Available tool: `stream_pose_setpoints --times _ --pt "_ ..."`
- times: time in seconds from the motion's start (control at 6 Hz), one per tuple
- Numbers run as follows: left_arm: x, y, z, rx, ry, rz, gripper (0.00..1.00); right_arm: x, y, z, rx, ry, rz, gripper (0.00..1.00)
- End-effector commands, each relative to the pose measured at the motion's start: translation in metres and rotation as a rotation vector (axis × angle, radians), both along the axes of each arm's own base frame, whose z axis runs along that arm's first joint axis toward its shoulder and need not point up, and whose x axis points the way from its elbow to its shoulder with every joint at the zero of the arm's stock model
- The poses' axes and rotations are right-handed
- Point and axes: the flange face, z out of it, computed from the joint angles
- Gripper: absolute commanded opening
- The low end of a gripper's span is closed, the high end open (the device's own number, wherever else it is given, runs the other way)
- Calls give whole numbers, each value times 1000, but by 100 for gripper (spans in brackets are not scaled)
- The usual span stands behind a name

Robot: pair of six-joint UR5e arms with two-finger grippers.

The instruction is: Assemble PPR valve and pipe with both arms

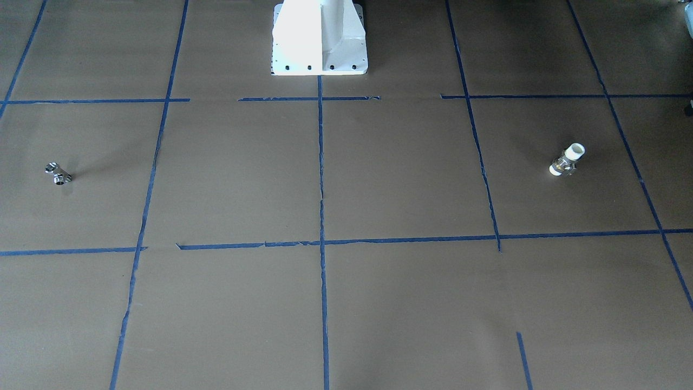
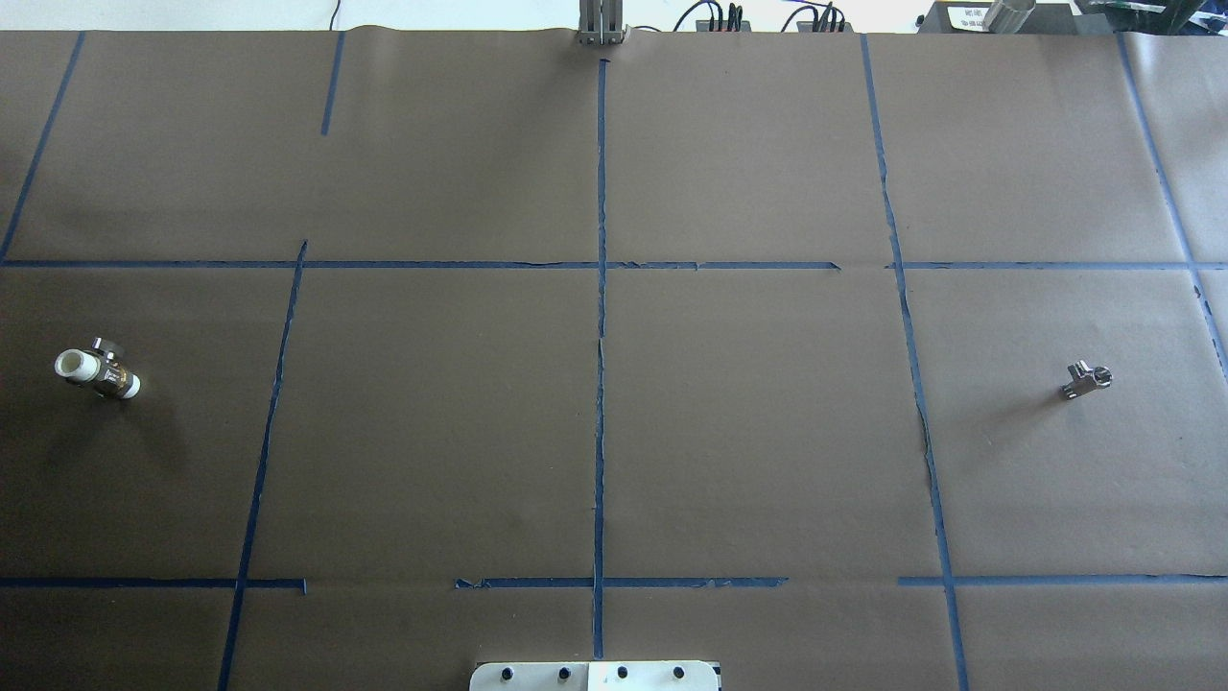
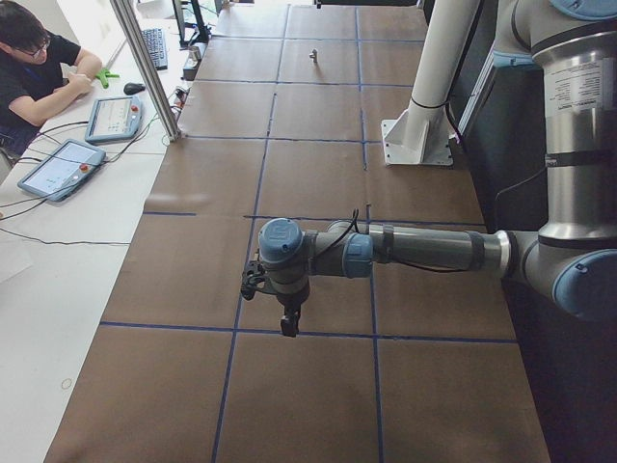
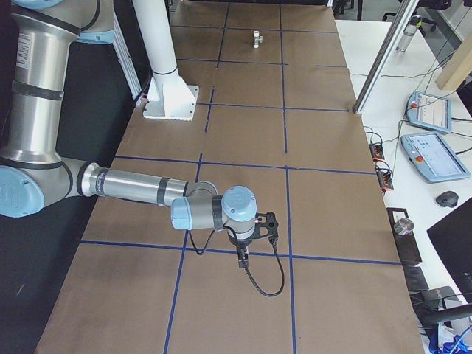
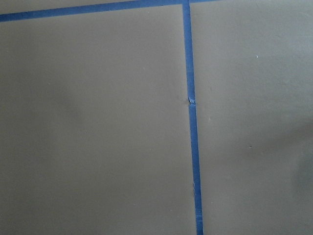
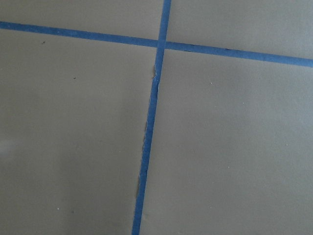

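Robot lab, taped table (image 2: 432, 432), teach pendants (image 4: 436, 157)

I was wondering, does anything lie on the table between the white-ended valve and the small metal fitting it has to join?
Nothing visible does. The white-ended valve lies toward the robot's left, the small metal fitting toward its right, and the overhead view shows only brown paper and blue tape lines between them.

We see flat brown paper (image 5: 98, 137) filling the frame. One blue tape strip (image 5: 194, 156) runs top to bottom, right of centre, drifting slightly rightward on the way down. A second strip (image 5: 88, 10) runs along the top edge, slightly tilted, and meets it there. Small nick (image 5: 191, 101) in the long strip, a little above mid-height. Faint shadow (image 5: 301, 171) at the right edge.
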Motion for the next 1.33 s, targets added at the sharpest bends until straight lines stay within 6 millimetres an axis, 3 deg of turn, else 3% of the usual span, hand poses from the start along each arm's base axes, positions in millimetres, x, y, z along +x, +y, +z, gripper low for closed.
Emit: stream_pose_setpoints --times 0.0,0.17,0.33,0.5,0.67,0.83,1.17 --pt "7 -58 -53 132 13 13 100 0 -1 -1 2 -6 -1 100" --pt "8 -58 -56 170 19 13 100 0 0 0 -1 -6 -1 100" --pt "24 -53 -67 253 30 39 100 -1 0 0 -1 -7 -1 100" --pt "79 -51 -68 215 49 68 100 -1 1 0 -3 -15 -1 100" --pt "108 -43 -70 147 69 -2 100 -1 2 1 -6 -16 -2 100" --pt "144 -21 -68 119 119 -66 100 -1 2 1 -5 -16 -3 100" --pt "218 4 -66 123 63 -164 100 -1 3 2 -8 -16 -3 100"
